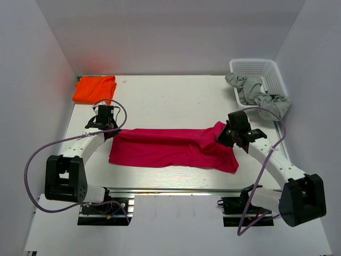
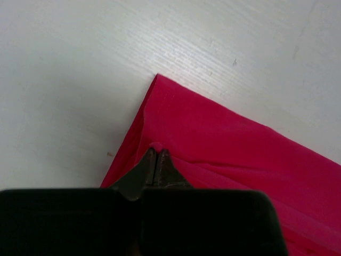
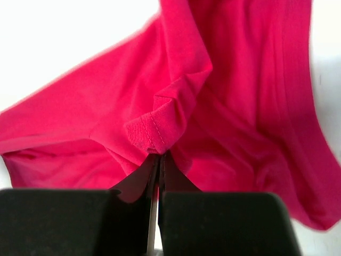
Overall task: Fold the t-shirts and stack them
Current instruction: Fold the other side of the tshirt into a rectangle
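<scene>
Magenta-red t-shirt (image 1: 170, 149) lies stretched across the table (image 1: 176, 101), left gripper (image 2: 157, 157) and right gripper (image 3: 160, 157) each clamped on an opposite end, apparently to tension it for folding.

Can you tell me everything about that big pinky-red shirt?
The magenta-red t-shirt is soft, plain cloth, folded into a long wrinkly band lying across the white table. The left jaws are shut on its far left corner; the right jaws are shut on a stitched hem at its bunched right end.
</scene>
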`<state>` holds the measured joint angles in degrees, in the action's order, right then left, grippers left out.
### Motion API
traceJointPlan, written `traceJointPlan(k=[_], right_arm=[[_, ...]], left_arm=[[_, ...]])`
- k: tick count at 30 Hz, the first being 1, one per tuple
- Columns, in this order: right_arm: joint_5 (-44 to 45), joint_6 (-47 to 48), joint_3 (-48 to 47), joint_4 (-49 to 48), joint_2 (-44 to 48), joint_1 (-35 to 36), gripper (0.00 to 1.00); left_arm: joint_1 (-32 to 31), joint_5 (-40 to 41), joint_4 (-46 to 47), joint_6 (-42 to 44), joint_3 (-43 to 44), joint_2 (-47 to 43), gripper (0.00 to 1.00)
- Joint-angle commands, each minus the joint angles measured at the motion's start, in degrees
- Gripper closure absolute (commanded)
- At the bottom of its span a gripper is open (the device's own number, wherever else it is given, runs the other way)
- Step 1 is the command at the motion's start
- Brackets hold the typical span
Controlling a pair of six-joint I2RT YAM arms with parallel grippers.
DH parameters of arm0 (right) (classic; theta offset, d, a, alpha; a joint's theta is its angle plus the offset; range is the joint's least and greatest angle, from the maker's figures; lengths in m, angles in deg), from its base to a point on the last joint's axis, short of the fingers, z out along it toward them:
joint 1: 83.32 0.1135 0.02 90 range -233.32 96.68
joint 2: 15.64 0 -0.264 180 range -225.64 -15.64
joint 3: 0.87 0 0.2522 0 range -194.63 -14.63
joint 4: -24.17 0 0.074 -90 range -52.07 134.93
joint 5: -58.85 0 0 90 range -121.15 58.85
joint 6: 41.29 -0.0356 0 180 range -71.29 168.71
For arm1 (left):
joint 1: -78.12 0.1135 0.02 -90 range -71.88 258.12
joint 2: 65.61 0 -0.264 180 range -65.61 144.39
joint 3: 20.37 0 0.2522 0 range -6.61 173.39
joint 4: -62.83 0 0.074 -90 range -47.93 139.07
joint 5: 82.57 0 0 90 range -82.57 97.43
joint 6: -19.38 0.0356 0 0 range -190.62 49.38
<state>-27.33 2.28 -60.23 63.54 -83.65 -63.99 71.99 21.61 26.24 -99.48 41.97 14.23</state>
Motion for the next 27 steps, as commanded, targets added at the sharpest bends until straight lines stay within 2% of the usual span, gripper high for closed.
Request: traceJointPlan(k=[1, 5, 6, 7, 9, 10, 11, 12, 15, 19, 24, 27], right_arm=[[-3.1, -4.97, 4.89, 0.15, 4.53, 0.53, 1.0], [-0.75, -7.61, 12.79, 2.25, 10.43, 1.15, 1.0], [-0.22, -8.23, 13.87, 2.6, 14.7, 1.32, 0.87], [-0.38, -8.32, 15.09, 2.69, 16.4, 1.23, 0.64], [0.49, -8.24, 18.44, 5.06, 22.61, 1.41, 0.41], [1.71, -7.54, 18.88, 6.46, 23.87, 1.15, 0.23], [2.51, -7.09, 18.02, 8.74, 25.71, 1.23, 0.22], [2.95, -5.79, 17.75, 8.93, 27.12, 1.23, 0.1], [6.98, -0.78, 13.89, 9.29, 27.4, 1.32, 0.1], [8.93, 5.91, 8.08, 5.25, 20.14, 1.32, 0.1], [-2.64, 8.2, 8.16, -9.49, 11.78, 1.59, 0.1], [-6.53, 7.06, 8.08, -12.24, 5.18, 2.2, 0.1]], left_arm=[[-0.11, 1.12, -1.34, -2.16, -2.43, -4.5, 1.0], [-0.11, 1.12, -4.84, -5.4, -4.36, -4.51, 1.0], [-0.11, 1.73, -6.33, -6.29, -4.37, -4.51, 0.98], [-0.11, 1.73, -8.09, -7.51, -4.37, -4.51, 0.91], [-0.11, 0.95, -14.06, -11.12, -5.07, -5.04, 0.59], [-0.11, 0.33, -15.74, -12.09, -4.55, -5.91, 0.34], [-0.11, 0.33, -18.45, -12.88, -3.85, -6.44, 0.06], [-0.11, 0.33, -19.44, -14.19, -3.32, -7.84, 0.0], [-0.11, 1.56, -21.29, -15.52, -0.95, -10.04, 0.0], [-0.11, 2.1, -18.84, -14.65, 2.3, -12.07, 0.0], [-0.64, -6.51, -8.67, -8.42, 3.36, -8.05, 0.0], [-0.64, -15.19, -5.57, -6.48, 3.37, -4.0, 0.0]])
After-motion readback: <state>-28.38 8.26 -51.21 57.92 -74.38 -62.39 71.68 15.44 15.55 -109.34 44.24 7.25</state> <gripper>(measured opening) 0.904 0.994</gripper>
